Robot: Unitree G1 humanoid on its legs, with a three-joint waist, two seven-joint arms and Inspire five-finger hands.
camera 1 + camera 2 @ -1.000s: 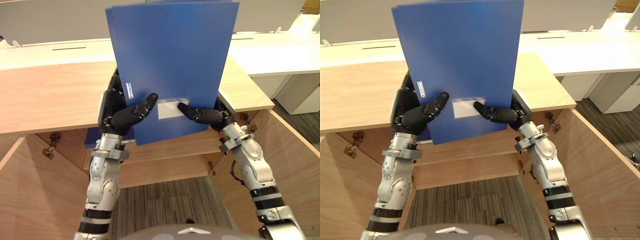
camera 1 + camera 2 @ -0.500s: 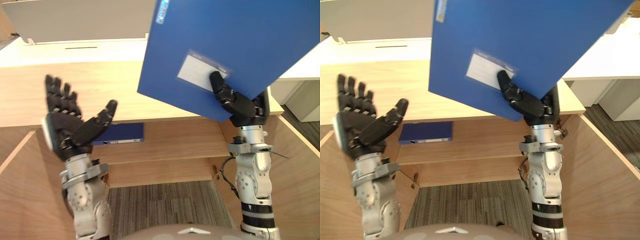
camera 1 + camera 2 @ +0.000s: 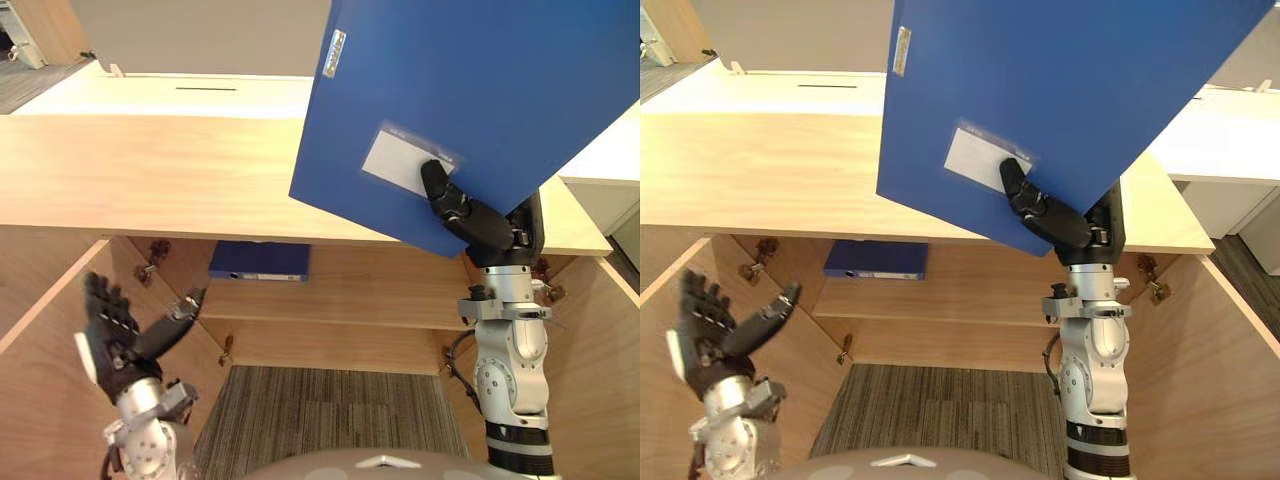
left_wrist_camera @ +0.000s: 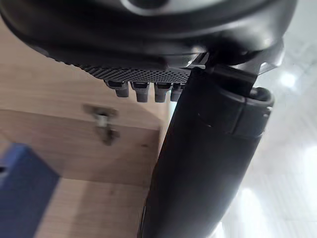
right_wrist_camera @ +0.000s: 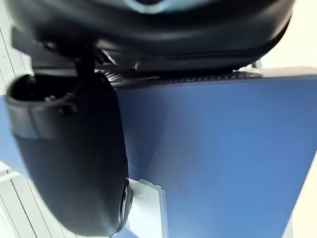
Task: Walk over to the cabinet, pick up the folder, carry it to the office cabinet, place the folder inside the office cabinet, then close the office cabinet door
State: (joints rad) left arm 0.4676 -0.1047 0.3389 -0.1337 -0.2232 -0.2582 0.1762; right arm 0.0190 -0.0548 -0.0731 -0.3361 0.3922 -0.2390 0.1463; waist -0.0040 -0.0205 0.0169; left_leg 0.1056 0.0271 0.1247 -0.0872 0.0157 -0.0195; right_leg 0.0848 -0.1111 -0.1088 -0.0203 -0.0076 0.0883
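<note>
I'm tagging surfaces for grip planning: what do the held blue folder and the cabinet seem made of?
Held folder: likely smooth plastic, semi-matte; it looks flat and stiff with the right hand pinching its lower edge. Cabinet: light wood-grain board, probably laminate or veneer, matte; fine streaked grain, even tone.

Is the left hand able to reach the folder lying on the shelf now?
Probably yes: the left hand is open in front of the shelf, and nothing stands between it and the folder there.

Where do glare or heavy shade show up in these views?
Left wrist view: bright light spots wash the pale area beside the left hand. Right wrist view: the folder is unevenly lit, with a soft pale sheen and darker shade beside the thumb. Left eye view: the shelf under the cabinet top sits in soft shade.
</note>
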